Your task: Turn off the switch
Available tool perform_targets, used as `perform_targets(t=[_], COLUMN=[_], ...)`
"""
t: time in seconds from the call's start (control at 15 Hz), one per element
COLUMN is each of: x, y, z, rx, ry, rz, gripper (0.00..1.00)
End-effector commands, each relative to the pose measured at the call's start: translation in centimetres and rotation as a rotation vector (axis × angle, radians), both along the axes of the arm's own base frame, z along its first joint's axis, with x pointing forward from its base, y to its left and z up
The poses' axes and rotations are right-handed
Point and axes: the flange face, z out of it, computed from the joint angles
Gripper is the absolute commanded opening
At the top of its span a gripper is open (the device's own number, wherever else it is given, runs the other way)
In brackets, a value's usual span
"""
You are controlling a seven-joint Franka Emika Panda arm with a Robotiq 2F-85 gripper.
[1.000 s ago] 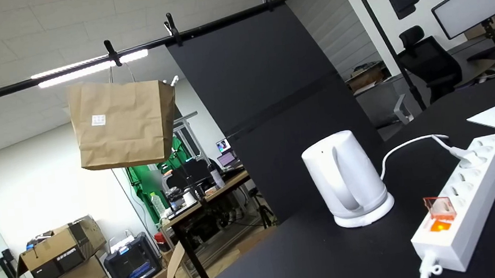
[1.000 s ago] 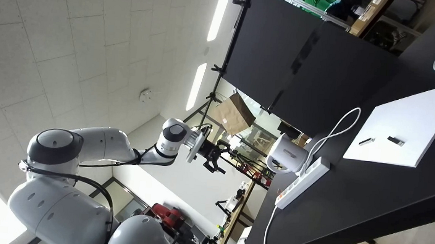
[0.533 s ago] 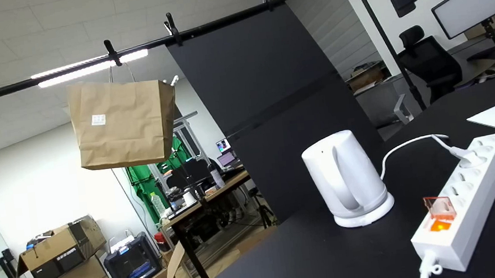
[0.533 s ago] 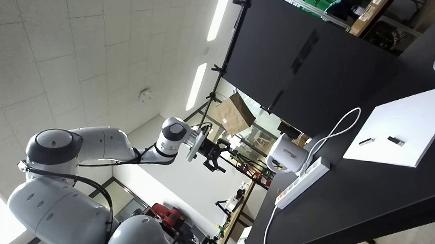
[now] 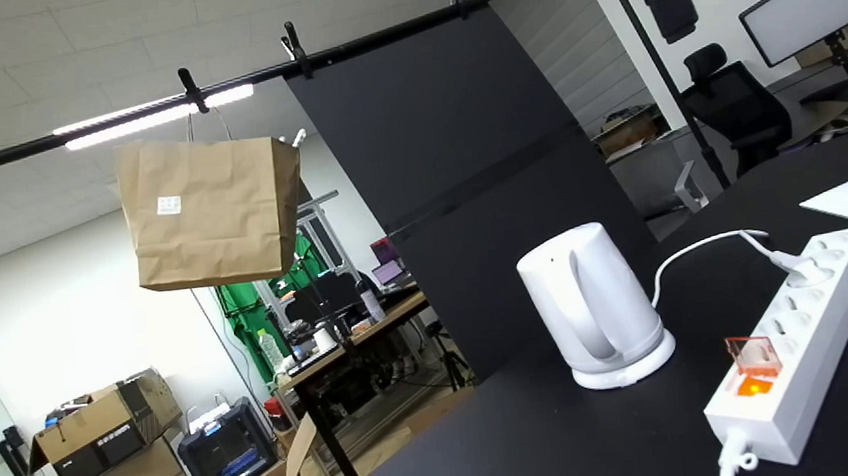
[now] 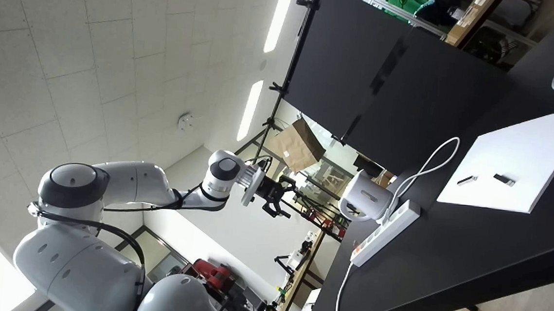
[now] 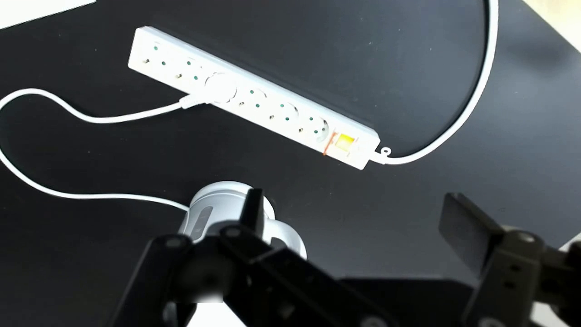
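Observation:
The switch (image 5: 754, 386) is a small orange rocker, lit, at the cable end of the white power strip (image 5: 827, 343). A clear red flip cover (image 5: 754, 356) stands raised beside it. In the wrist view the switch (image 7: 345, 142) glows yellow-orange above the jaws, with the cover edge-on at its left. My gripper (image 7: 353, 200) is open and empty, its jaws wide apart. In an exterior view the gripper (image 6: 287, 198) is in the air, well above the table and apart from the strip. Part of a dark finger (image 5: 673, 8) shows at the top edge in an exterior view.
A white kettle (image 5: 602, 306) stands beside the strip; in the wrist view it (image 7: 222, 206) is partly behind the left finger. Its cord plugs into the strip. A white board (image 6: 511, 152) lies on the black table (image 6: 445, 265). The strip's cable (image 7: 472, 106) curves away from the switch end.
My gripper has shifted slightly: a little right in one exterior view, and left and slightly down at the top edge in another. The switch, cover, strip and kettle have not moved.

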Motion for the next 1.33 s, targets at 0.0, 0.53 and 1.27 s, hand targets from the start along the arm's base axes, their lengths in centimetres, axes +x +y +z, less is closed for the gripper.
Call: perform_targets(t=[0.0, 0.53, 1.27], x=[2.2, 4.2, 2.3], y=[0.6, 3.0, 4.4], z=[-1.3, -6.5, -11.4], rx=[0.009, 0.042, 0.061], ry=[-0.051, 0.008, 0.083], rz=[0.003, 0.05, 0.024], gripper=[0.75, 0.19, 0.0])
